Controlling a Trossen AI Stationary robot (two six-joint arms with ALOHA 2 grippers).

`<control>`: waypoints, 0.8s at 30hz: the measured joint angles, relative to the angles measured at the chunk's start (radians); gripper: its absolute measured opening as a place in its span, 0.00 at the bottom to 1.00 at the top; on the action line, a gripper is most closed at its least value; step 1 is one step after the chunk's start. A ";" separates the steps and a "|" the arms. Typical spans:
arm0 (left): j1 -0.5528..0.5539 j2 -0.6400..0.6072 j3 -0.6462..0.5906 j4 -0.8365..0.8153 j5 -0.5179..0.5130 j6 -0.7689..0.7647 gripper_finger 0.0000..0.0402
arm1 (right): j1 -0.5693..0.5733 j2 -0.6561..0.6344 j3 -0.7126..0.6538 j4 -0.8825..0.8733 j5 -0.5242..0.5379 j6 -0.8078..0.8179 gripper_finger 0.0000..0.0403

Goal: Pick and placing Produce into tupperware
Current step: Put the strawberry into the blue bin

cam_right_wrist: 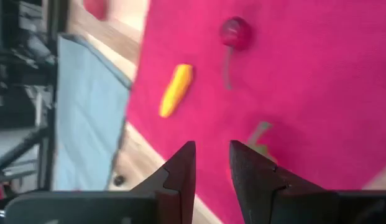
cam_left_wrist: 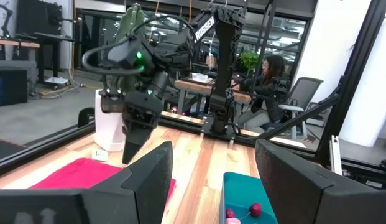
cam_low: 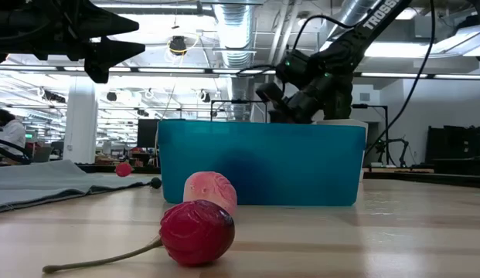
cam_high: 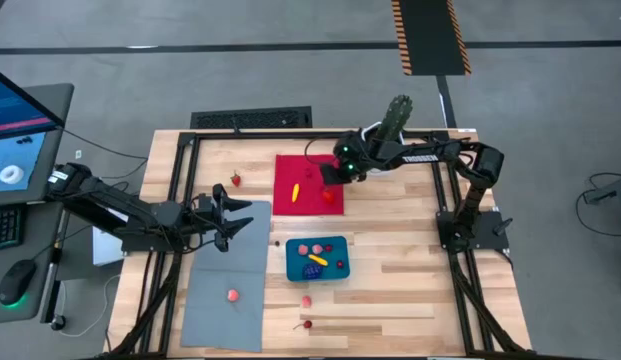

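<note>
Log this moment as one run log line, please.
right gripper: over red cloth, fingers slightly apart, empty | left gripper: open, over grey mat | tupperware: some produce inside | yellow piece, cherry on cloth

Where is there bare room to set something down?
Bare wood right of the tupperware, out to the right table edge, and most of the grey mat around its one pink piece. The red cloth is crowded under the right pincer.

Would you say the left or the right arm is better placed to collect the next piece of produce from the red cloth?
Right. The right end effector hangs open above the red cloth, by the strawberry; the left end effector waits over the grey mat.
</note>
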 joint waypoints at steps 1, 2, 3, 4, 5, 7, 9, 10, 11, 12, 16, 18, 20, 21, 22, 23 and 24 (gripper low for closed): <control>0.000 0.000 0.000 0.000 0.000 -0.005 0.55 | 0.000 0.000 0.005 0.012 0.000 0.013 0.30; 0.000 0.000 0.000 0.000 0.000 -0.009 0.55 | 0.001 0.000 0.009 0.021 0.001 0.028 0.30; 0.000 0.000 0.000 0.000 0.000 -0.016 0.55 | 0.000 0.000 0.014 0.026 0.001 0.045 0.30; 0.000 0.000 0.000 0.000 0.000 -0.024 0.55 | -0.002 0.000 0.018 0.029 -0.004 0.062 0.30; 0.000 0.000 0.000 0.000 0.000 -0.030 0.55 | -0.005 0.000 0.020 0.030 -0.017 0.079 0.30; 0.000 0.000 0.000 0.000 0.000 -0.041 0.55 | -0.007 0.000 0.020 0.009 -0.041 0.122 0.30; 0.000 0.000 0.000 0.000 0.000 -0.042 0.55 | -0.006 0.000 0.020 -0.020 -0.048 0.135 0.30; 0.000 0.000 0.000 0.000 0.000 -0.042 0.55 | -0.008 0.000 0.020 -0.030 -0.049 0.136 0.30; 0.000 0.000 0.000 0.000 0.000 -0.042 0.55 | -0.010 0.000 0.020 -0.037 -0.049 0.139 0.30; 0.000 0.000 0.000 0.000 0.000 -0.042 0.55 | -0.012 0.000 0.019 -0.039 -0.048 0.143 0.30; 0.000 0.000 0.000 -0.001 0.000 -0.052 0.55 | -0.019 0.000 0.019 -0.039 0.003 0.139 0.30; 0.000 0.000 0.000 -0.001 0.008 -0.058 0.55 | -0.025 0.000 0.019 -0.043 0.002 0.143 0.30; 0.000 0.000 0.000 -0.001 0.026 -0.059 0.55 | -0.026 0.000 0.019 -0.047 -0.011 0.149 0.30; 0.000 0.000 0.000 -0.001 0.035 -0.059 0.55 | -0.023 0.000 0.019 -0.045 -0.020 0.150 0.30; 0.000 0.000 0.000 -0.001 0.039 -0.059 0.55 | -0.018 0.000 0.019 -0.042 -0.025 0.150 0.30; 0.000 0.000 0.000 -0.001 0.039 -0.059 0.55 | -0.014 0.000 0.019 -0.044 -0.029 0.150 0.30; 0.000 0.000 0.000 -0.001 0.039 -0.059 0.55 | -0.011 0.000 0.019 -0.053 -0.038 0.147 0.30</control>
